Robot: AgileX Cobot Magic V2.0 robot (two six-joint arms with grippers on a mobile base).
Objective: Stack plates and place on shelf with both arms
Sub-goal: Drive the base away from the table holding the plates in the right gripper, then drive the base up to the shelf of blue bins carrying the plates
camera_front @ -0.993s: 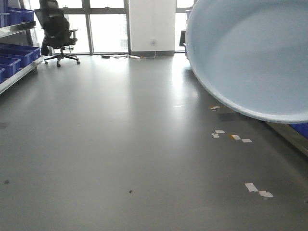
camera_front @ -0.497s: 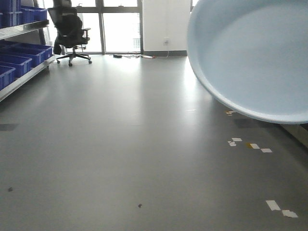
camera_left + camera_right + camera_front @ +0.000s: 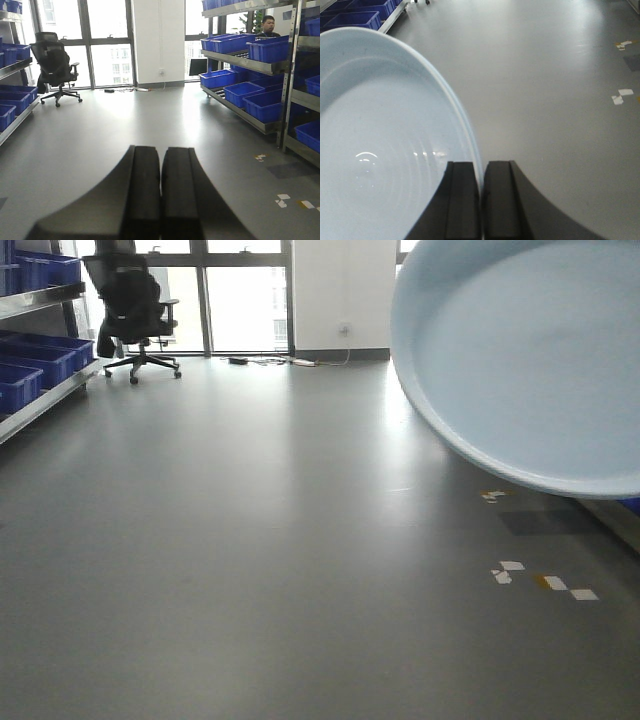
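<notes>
A large pale bluish-white plate (image 3: 530, 360) fills the upper right of the front view, held tilted in the air over the grey floor. In the right wrist view the same plate (image 3: 380, 145) fills the left side, and my right gripper (image 3: 481, 172) is shut on its rim, one finger inside and one outside. I see one rim only; whether a second plate lies under it I cannot tell. My left gripper (image 3: 161, 162) is shut and empty, its black fingers together, pointing across the open floor. The steel shelves (image 3: 240, 60) stand at the right in the left wrist view.
Blue crates (image 3: 267, 50) fill the racks at right, and more sit on racks at left (image 3: 30, 365). A black office chair (image 3: 130, 305) stands by the far windows. White tape marks (image 3: 545, 580) lie on the floor. A person (image 3: 268, 25) stands behind the right rack.
The front view has moved forward and swung: the floor tape marks slid down and right, and the chair shifted slightly. The plate stays held at the upper right.
</notes>
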